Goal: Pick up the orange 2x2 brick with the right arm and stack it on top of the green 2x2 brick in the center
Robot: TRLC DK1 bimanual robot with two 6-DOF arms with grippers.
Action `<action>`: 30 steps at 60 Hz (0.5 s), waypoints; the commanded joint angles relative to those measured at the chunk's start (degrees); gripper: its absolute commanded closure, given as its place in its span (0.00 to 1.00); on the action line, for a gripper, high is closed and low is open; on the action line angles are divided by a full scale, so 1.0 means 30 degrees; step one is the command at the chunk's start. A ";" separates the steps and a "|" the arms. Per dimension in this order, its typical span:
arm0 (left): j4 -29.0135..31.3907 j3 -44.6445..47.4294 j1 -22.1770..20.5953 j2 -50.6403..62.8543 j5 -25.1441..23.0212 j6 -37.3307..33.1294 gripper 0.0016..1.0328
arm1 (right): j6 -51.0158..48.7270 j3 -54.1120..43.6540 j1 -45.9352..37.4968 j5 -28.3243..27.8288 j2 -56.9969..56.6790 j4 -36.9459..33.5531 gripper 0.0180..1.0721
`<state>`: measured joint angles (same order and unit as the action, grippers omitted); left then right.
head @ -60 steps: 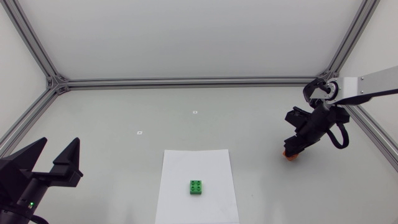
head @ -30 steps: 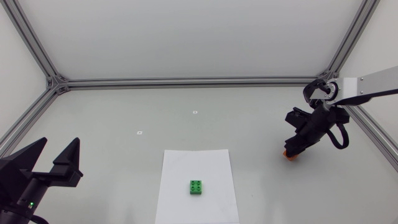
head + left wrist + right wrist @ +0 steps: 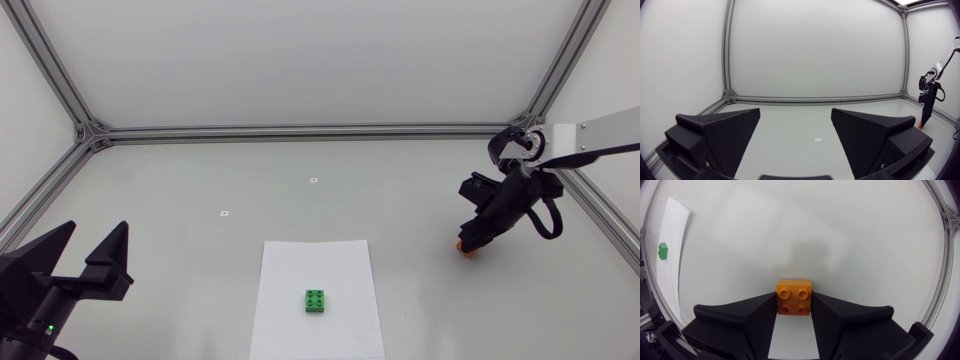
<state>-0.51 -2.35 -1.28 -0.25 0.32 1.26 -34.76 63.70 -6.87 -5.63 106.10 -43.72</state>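
Barely shifted, the right gripper point(image 3: 470, 238) sits by the table point(image 3: 380, 190) edge at 3 o'clock — well apart from the white sheet point(image 3: 318, 262) and green brick point(image 3: 316, 300) at 6 o'clock. Left gripper point(image 3: 795, 112) gapes wide, empty. The right wrist view shows fingers point(image 3: 755, 315) pinching the orange brick point(image 3: 794, 296).

- The orange plastic 2x2 brick point(image 3: 794, 296) sits on the table between the fingers of the matte black right pincer point(image 3: 794, 305), touched on both sides.
- The green plastic 2x2 brick point(image 3: 662, 250) lies well apart, ahead of that pincer and to one side, on a white paper sheet point(image 3: 671, 280).
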 commanded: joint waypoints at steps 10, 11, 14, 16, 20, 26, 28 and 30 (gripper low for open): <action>0.0288 0.0783 0.0045 -0.0151 -0.0076 -0.0243 0.04 | -0.0512 -0.0697 0.0973 -0.0028 -0.2790 -0.1099 0.64; 0.0259 0.0783 0.0045 -0.0151 -0.0076 -0.0243 0.04 | -0.0512 -0.0785 0.1119 0.0001 -0.2966 -0.1128 0.64; 0.0288 0.0783 0.0045 -0.0151 -0.0076 -0.0214 0.04 | -0.0512 -0.1048 0.1705 0.0030 -0.3581 -0.1275 0.64; 0.0288 0.0783 0.0045 -0.0151 -0.0076 -0.0243 0.04 | -0.0424 -0.1166 0.2057 0.0030 -0.3933 -0.1392 0.65; 0.0259 0.0783 0.0045 -0.0151 -0.0076 -0.0243 0.04 | -0.0219 -0.1371 0.2936 0.0030 -0.4489 -0.1656 0.66; 0.0288 0.0783 0.0045 -0.0151 -0.0076 -0.0243 0.04 | 0.0396 -0.1810 0.4576 0.0089 -0.5046 -0.1743 0.67; 0.0288 0.0783 0.0045 -0.0151 -0.0076 -0.0243 0.04 | 0.0543 -0.1957 0.5075 0.0118 -0.5280 -0.1773 0.67; 0.0288 0.0783 0.0045 -0.0151 -0.0076 -0.0243 0.04 | 0.0777 -0.2132 0.5836 0.0235 -0.5515 -0.1773 0.68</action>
<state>-0.49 -2.35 -1.30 -0.25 0.32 1.26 -33.85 59.66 7.29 -5.54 90.96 -47.90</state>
